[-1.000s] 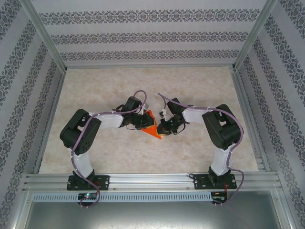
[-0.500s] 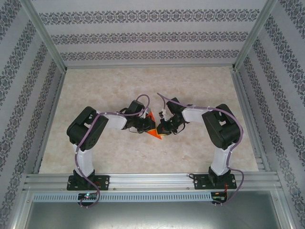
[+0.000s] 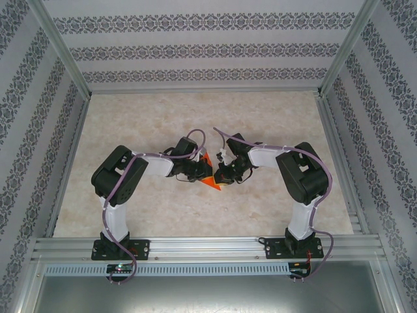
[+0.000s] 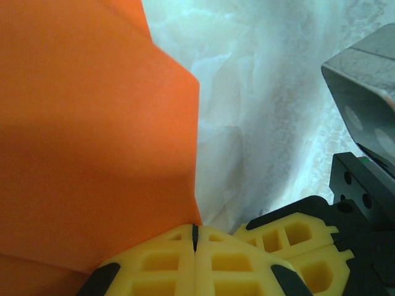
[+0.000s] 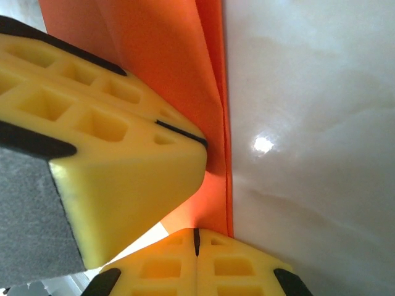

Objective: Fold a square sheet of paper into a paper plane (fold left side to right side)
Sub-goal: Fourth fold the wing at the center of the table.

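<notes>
Your two arms reach inward from both sides, elbows bent outward, and their wrists meet near the middle of the table [image 3: 163,124]. The orange paper [image 3: 210,178] sits there between the left gripper [image 3: 199,171] and the right gripper [image 3: 222,176], which are just beside each other.

In the left wrist view, the left gripper [image 4: 194,237] has its yellow fingers pressed fully together. The orange paper [image 4: 92,135] comes down to their seam, so it seems pinched at its edge. The right gripper's fingers [image 4: 296,237] stand close on the right.

In the right wrist view, the right gripper [image 5: 196,239] is also fully closed. The folded edge of the orange paper [image 5: 173,55] runs down into its fingertips. One of the left gripper's fingers [image 5: 117,154] touches the paper from the left.

Compared with one second ago, your left arm has moved toward the right arm, and less of the paper shows from above. Since half a second ago nearly nothing has changed. The right arm has kept its place.
</notes>
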Controlling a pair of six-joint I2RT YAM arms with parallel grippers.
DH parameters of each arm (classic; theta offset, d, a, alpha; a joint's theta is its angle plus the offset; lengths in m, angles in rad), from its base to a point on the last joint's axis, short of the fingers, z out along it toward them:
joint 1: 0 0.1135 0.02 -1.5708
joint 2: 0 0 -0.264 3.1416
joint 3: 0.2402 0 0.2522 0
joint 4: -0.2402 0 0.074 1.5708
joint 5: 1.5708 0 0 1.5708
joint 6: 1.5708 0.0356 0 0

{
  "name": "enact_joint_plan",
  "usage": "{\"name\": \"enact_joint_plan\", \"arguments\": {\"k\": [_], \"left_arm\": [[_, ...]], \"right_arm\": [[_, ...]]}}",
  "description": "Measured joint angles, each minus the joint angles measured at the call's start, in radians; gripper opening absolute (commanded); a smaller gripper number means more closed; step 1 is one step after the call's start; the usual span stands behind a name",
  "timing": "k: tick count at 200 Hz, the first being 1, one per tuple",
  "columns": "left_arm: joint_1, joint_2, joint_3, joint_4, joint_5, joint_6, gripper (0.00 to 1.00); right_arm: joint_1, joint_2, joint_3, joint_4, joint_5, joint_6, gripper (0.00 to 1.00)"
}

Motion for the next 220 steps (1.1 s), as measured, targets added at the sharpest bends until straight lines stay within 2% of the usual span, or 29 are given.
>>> {"name": "enact_joint_plan", "arguments": {"k": [65,121,220], "left_arm": [[0.108,0.010,0.072,-0.117,-0.035,0.098,0.01],[0.164,0.057,0.148,-0.184,0.010,0.156,0.01],[0.309,0.086,0.211,-0.258,0.013,0.239,0.02]], "right_arm": [[0.005,0.000,0.000,0.000,0.002,-0.001,0.00],[0.006,0.000,0.000,0.000,0.003,-0.001,0.00],[0.009,0.000,0.002,-0.001,0.004,-0.001,0.00]]}}
